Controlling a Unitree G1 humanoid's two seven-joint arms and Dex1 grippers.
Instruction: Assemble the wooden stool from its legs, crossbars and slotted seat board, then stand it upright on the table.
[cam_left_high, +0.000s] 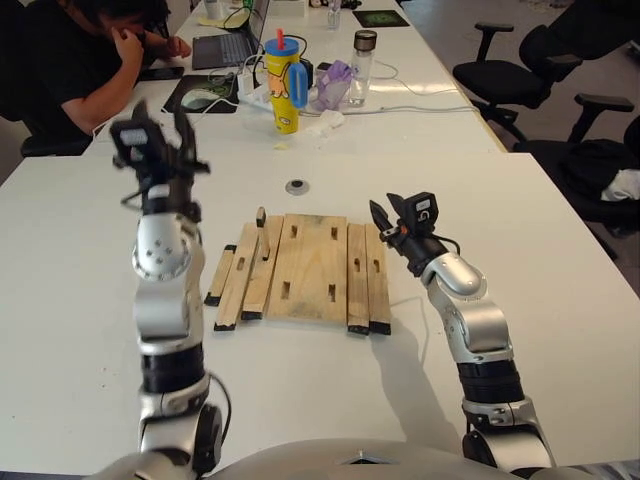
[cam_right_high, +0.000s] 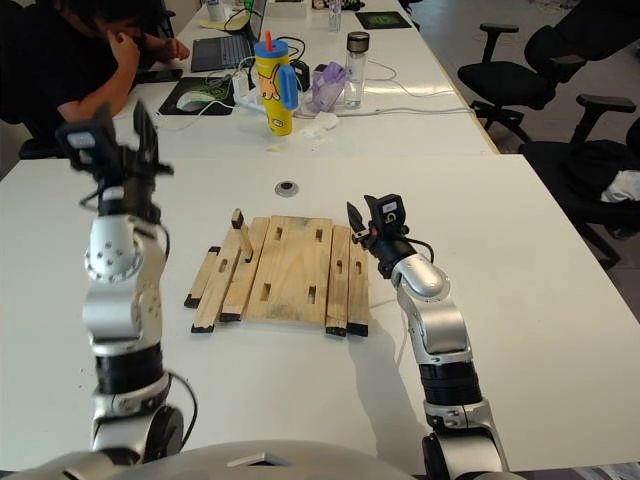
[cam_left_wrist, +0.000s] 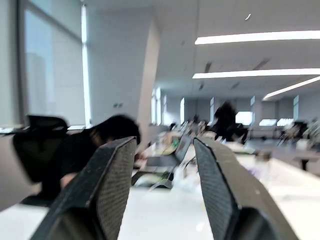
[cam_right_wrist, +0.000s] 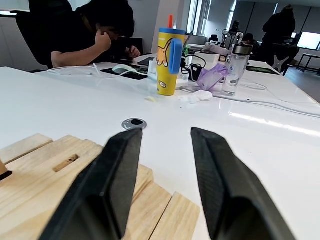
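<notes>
Seat board lies flat mid-table, slots up, nothing fitted into it. Two slotted slats lie flush agst board's R edge, dark end caps twd robot. L of board: abt three slats, fanned at a slant and touching each other, nearest one agst board's L edge. Small wooden piece stands upright at far end of those L slats.

R gripper: fingers part open, nothing betw them. Well above table, near board's far-R corner. Not touching wood. Fingers point past board's far edge.

L gripper: part open, empty. Held high, well L of board and clear of L slats, fingers pointing up and away.

Beyond board: round grommet in tabletop, near board's far edge. Further off, yellow cup and clear bottle.
</notes>
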